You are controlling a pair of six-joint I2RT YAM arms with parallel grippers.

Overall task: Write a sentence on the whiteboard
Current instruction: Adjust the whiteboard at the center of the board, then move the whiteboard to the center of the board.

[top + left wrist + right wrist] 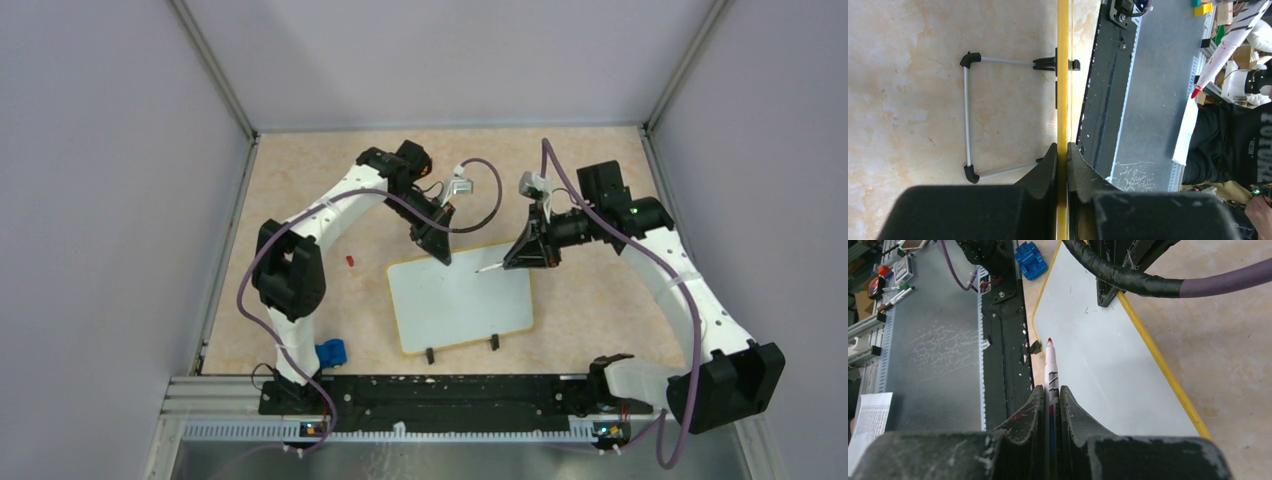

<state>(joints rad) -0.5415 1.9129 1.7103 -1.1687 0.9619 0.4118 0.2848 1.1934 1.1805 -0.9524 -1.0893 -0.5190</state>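
The whiteboard (460,300) lies in the middle of the table with a yellow rim and two black feet at its near edge. Its face is blank white; the sentence does not show on it. My left gripper (443,255) is shut on the board's far edge, and in the left wrist view the yellow rim (1063,75) runs straight between the closed fingertips of that gripper (1062,147). My right gripper (1049,389) is shut on a white marker (1050,365). Its bare red tip points over the board's far right part (488,268).
A small red cap (349,260) lies on the table left of the board. A blue block (330,352) sits near the left arm's base. A black rail (430,395) runs along the near edge. Grey walls close in three sides. A wire stand (968,110) shows behind the board.
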